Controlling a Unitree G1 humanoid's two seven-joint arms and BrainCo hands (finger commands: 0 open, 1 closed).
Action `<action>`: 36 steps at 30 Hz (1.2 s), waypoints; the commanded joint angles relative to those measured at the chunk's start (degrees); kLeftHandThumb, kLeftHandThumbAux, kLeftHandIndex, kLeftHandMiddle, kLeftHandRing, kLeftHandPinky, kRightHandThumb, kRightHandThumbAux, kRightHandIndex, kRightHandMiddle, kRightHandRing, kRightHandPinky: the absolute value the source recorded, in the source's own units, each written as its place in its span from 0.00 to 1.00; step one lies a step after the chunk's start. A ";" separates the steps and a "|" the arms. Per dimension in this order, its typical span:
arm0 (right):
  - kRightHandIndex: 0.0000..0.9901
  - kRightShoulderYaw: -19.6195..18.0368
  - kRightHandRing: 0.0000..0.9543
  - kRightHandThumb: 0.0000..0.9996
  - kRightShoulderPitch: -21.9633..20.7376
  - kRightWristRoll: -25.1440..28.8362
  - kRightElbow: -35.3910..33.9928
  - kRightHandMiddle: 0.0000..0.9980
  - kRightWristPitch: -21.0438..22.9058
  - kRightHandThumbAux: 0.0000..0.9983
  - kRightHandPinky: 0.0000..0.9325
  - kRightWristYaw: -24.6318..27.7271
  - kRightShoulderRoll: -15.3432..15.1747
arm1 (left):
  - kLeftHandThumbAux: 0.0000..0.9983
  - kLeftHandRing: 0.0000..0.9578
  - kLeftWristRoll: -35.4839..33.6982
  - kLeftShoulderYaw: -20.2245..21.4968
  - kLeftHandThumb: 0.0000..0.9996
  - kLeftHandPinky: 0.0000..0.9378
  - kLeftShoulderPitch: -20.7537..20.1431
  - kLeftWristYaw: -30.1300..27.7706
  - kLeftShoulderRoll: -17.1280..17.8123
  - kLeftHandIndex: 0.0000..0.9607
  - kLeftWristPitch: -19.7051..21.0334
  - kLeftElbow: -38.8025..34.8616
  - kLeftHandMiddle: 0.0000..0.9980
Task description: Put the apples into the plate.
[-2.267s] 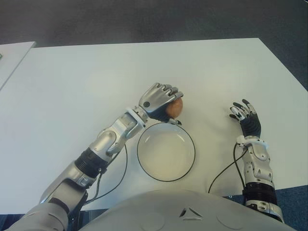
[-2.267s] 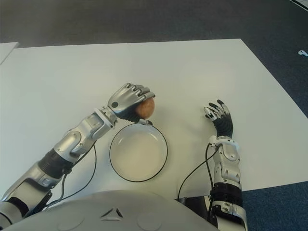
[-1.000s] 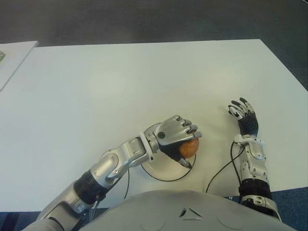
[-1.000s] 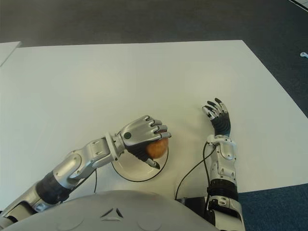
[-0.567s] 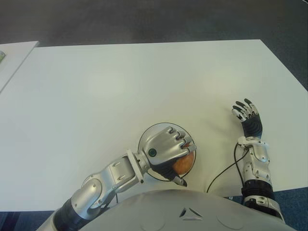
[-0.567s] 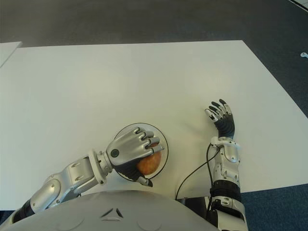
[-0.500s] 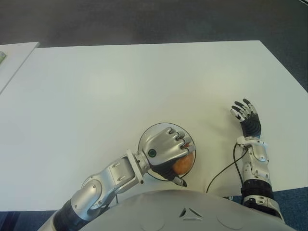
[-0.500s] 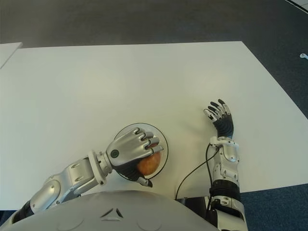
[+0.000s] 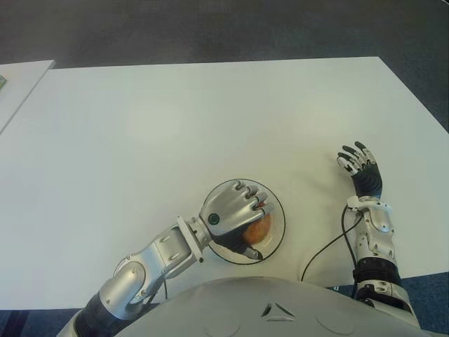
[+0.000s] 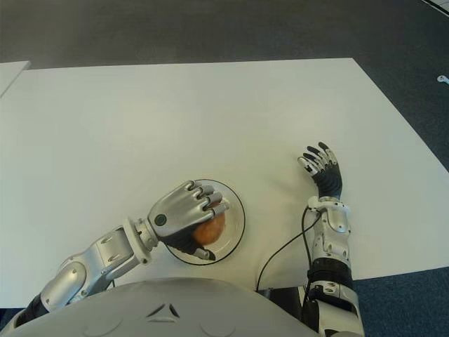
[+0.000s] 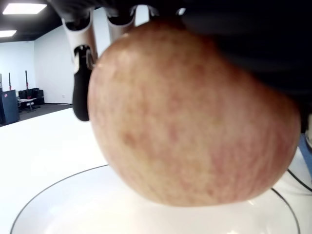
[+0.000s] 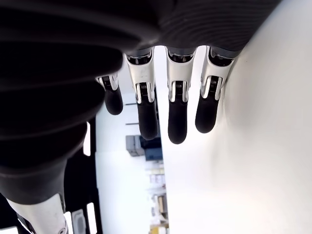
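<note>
The left robot hand (image 9: 231, 214) grips the apple (image 9: 255, 230) from above, over the plate (image 9: 277, 223). The right robot hand (image 9: 360, 170), fingers spread, empty, shows at the plate's 3 o'clock.

bare table (image 9: 175, 119), plate (image 9: 275, 210) near edge

- The white table (image 9: 175, 119) is lit evenly and brightly from overhead; only faint shadows are cast.
- Ceiling light panels (image 11: 23, 8) are seen glaring.
- The apple (image 11: 195, 117) is rendered close and slightly soft.
- Dark silhouettes fill the right wrist view.
</note>
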 commanded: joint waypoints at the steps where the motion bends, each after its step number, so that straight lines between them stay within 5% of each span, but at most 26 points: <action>1: 0.13 1.28 0.28 0.20 3.93 -0.41 -2.89 0.26 3.69 0.75 0.28 -1.10 2.26 | 0.70 0.90 1.38 0.14 0.71 0.93 -0.62 1.47 -0.02 0.46 -0.91 1.54 0.84; 3: 0.13 2.11 0.27 0.20 5.99 -0.19 -9.57 0.26 6.31 0.76 0.28 -2.35 3.36 | 0.70 0.89 1.36 0.17 0.71 0.93 -0.75 1.46 -0.12 0.46 -1.05 1.79 0.84; 17: 0.14 1.07 0.25 0.26 4.08 0.13 -1.94 0.23 5.66 0.74 0.28 -0.43 2.14 | 0.70 0.88 -0.07 0.69 0.72 0.93 -1.25 0.11 -0.14 0.46 -1.84 2.93 0.83; 36: 0.13 1.07 0.27 0.19 3.21 -0.34 1.37 0.25 2.17 0.76 0.27 0.25 1.92 | 0.69 0.90 -0.05 2.82 0.72 0.95 -0.09 0.72 -0.02 0.45 -2.39 1.04 0.84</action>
